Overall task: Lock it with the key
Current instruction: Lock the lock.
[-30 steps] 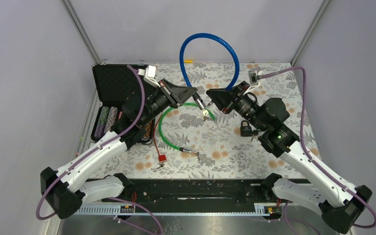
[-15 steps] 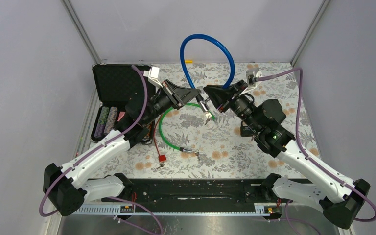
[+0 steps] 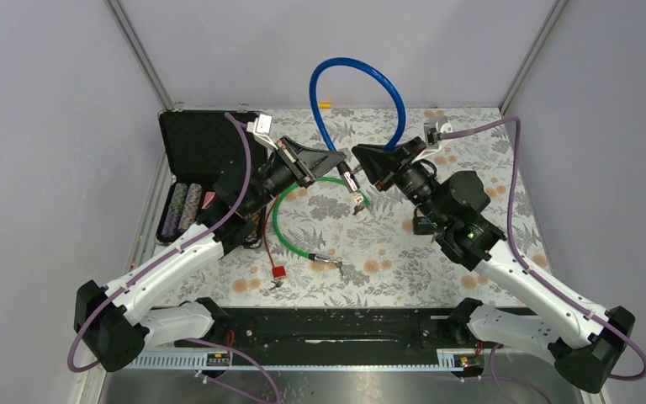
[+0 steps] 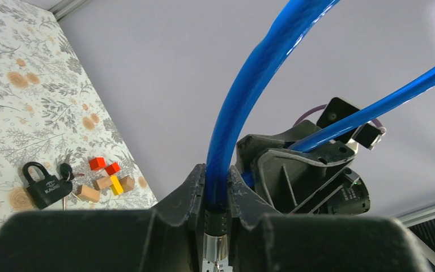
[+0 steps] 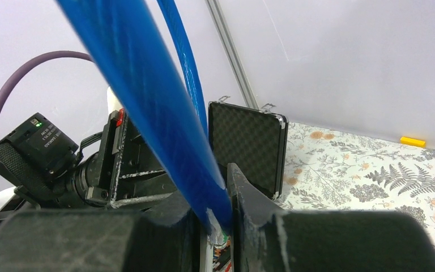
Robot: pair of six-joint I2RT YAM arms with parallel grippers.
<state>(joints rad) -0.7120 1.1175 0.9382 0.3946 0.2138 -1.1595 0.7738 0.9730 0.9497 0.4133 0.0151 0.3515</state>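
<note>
A blue cable lock (image 3: pixel 362 66) arches over the back of the table, each end in one gripper. My left gripper (image 3: pixel 341 166) is shut on the end with the black and silver ferrule; in the left wrist view the cable (image 4: pixel 249 96) rises from between the fingers (image 4: pixel 217 175). My right gripper (image 3: pixel 358 160) is shut on the other end (image 5: pixel 141 85), which is pinched between its fingers (image 5: pixel 218 181). The two gripper tips nearly touch. A small key bunch (image 3: pixel 357 202) dangles just below them.
A green cable lock (image 3: pixel 290 227) lies under the left arm. An open black case (image 3: pixel 198 147) with poker chips (image 3: pixel 181 209) sits at the left. A black padlock (image 4: pixel 48 184) and coloured wooden blocks (image 4: pixel 107 178) lie under the right arm. A red tag (image 3: pixel 278 273) lies near the front.
My right gripper has barely moved with its cable end, staying close to the left gripper. The dangling keys shifted a little. Both grips are unchanged.
</note>
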